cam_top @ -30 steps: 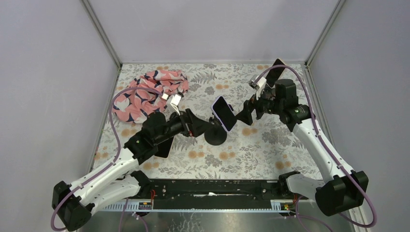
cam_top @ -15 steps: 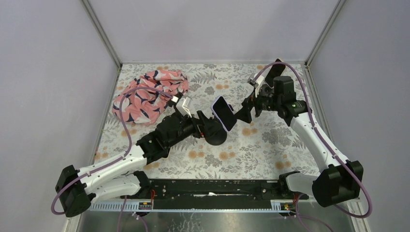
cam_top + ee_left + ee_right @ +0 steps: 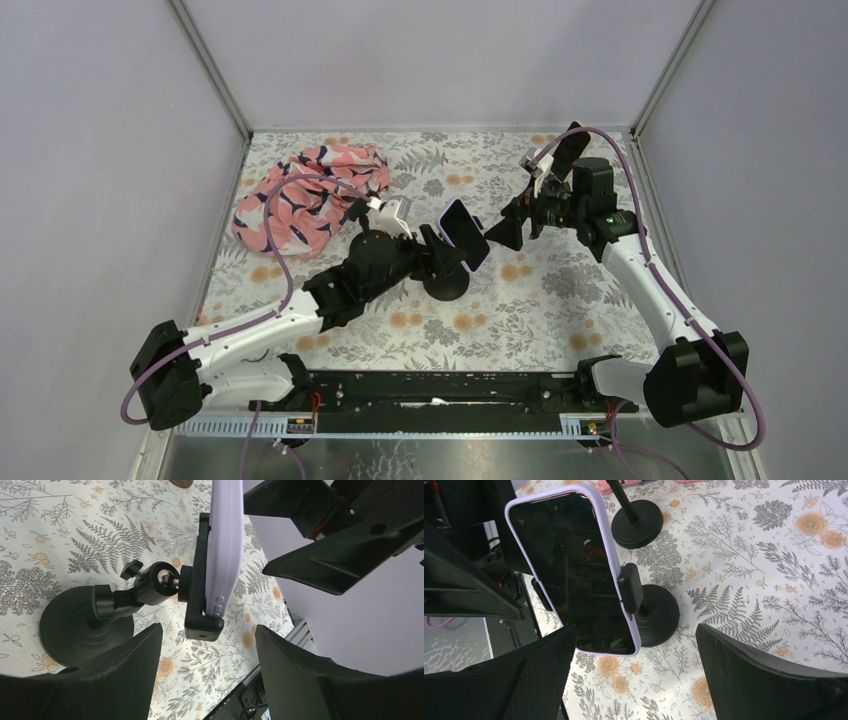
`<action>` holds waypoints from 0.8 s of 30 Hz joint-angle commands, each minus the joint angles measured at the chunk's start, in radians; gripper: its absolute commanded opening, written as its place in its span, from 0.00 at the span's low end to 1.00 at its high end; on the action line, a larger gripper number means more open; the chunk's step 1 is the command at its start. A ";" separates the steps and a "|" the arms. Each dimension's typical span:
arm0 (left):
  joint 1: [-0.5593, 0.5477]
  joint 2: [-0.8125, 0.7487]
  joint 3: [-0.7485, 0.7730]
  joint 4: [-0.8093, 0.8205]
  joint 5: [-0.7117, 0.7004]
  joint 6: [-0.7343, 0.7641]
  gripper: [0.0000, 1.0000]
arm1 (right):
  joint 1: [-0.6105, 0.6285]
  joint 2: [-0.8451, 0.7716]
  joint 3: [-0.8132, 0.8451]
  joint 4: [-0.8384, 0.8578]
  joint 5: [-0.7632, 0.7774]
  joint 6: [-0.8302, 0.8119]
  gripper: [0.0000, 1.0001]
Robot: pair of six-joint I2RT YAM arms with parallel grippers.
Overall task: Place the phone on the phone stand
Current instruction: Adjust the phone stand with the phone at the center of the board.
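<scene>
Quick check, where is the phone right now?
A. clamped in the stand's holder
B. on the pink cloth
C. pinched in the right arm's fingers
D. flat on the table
A: the phone sits in the clamp of the stand, raised above the table, and the right fingers are open, not pinching it.

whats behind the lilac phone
Behind the lilac-cased phone sits the black stand clamp, on a ball joint above a round base. The clamp covers part of the phone's back.

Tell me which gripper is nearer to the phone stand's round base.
Left. The left gripper hovers well above the base, at the phone's edge; the right gripper is farther off, facing the phone's screen.
</scene>
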 commanded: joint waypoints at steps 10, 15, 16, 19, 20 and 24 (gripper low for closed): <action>-0.007 0.069 0.062 0.021 -0.082 0.049 0.65 | -0.007 -0.010 -0.028 0.061 -0.063 0.027 0.97; -0.007 0.090 0.092 0.019 -0.058 0.063 0.55 | -0.012 -0.016 -0.033 0.061 -0.064 0.024 0.97; -0.007 0.091 0.095 0.018 -0.056 0.064 0.53 | -0.012 -0.016 -0.034 0.060 -0.064 0.023 0.97; -0.007 0.092 0.099 0.007 -0.052 0.066 0.49 | -0.013 -0.016 -0.035 0.061 -0.065 0.023 0.97; -0.007 0.092 0.099 0.005 -0.053 0.067 0.46 | -0.014 -0.013 -0.036 0.062 -0.067 0.024 0.97; -0.007 0.102 0.107 -0.010 -0.050 0.080 0.32 | -0.014 -0.007 -0.034 0.065 -0.073 0.029 0.97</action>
